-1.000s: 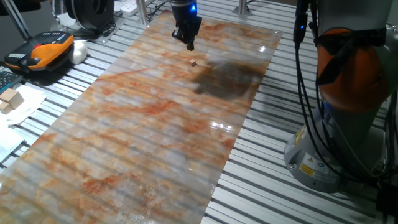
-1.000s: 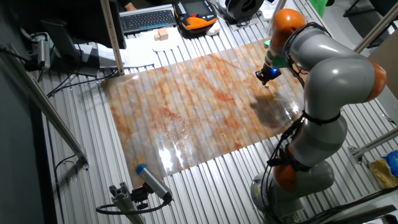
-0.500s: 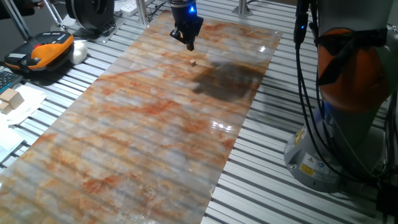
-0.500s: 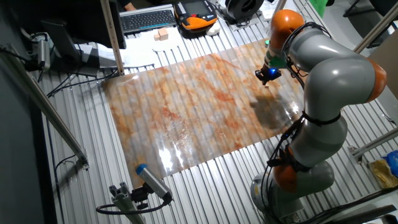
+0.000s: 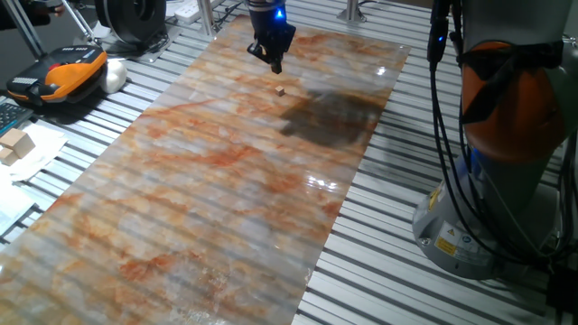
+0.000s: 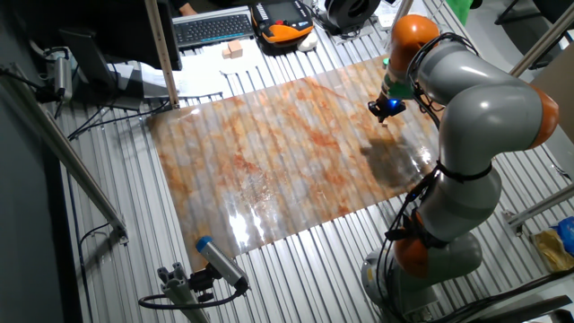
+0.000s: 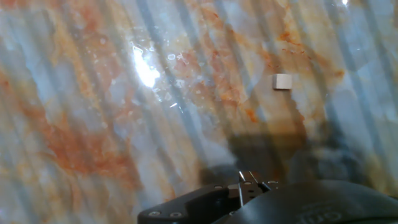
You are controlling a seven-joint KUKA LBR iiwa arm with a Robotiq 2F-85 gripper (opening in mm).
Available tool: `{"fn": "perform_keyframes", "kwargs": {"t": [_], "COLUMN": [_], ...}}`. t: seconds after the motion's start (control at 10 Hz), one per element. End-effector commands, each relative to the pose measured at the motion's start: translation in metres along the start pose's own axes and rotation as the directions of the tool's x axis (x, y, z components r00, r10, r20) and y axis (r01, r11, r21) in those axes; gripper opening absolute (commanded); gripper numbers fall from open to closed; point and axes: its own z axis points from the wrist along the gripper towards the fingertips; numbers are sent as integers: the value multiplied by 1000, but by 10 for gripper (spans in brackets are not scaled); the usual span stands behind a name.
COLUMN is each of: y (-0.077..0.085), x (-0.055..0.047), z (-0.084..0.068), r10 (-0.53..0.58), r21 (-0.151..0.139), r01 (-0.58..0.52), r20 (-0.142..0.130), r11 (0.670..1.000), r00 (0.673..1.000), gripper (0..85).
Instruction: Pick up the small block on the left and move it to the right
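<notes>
Hovering above the glossy, orange-and-grey marbled sheet (image 5: 226, 171) that covers the slatted metal table (image 5: 379, 244), the black two-finger claw (image 5: 275, 61) carries nothing. In the hand view the tips (image 7: 250, 179) show at the bottom edge, drawn close together with at most a sliver between them; I cannot tell for certain whether they touch.

The tiny light-tan wooden cube (image 5: 281, 91) lies flat on the sheet, apart from the claw and a little below and to the right of the tips in the fixed view. In the hand view the same cube (image 7: 283, 81) sits ahead of the tips and off to their right, one face turned square to the camera. In the other fixed view the claw (image 6: 387, 112) is plain enough, and the cube can be picked out just below the tips.

As for handling, this looks like a light, rigid piece of wood with dry, matt faces: it should neither crush nor deform, and the pads ought to bite on it well. The trouble is its size and the slick sheet under it. Being narrower than the fingertips appear, it would likely skate or flip if one finger arrives first. My judgement is that the hold belongs on two opposite flat side faces, low and centred, with the claw opened only modestly, lined up square to those faces and brought straight down over it.
</notes>
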Motion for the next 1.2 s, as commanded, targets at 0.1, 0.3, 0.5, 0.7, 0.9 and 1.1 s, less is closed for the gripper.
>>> {"fn": "perform_keyframes", "kwargs": {"t": [0.1,0.3,0.5,0.7,0.9,1.1], "y": [0,0,-3,-11,-21,-34], "x": [0,-1,-2,-8,-17,-27], "z": [0,0,1,1,6,13], "r10": [-47,-113,-116,-123,-136,-156], "r21": [12,45,29,8,-3,-26], "r01": [47,112,115,122,137,157], "r20": [13,36,37,34,36,39], "r11": [999,993,993,992,991,987], "r00": [999,993,993,992,990,987], "gripper": [0,0,0,0,0,0]}}
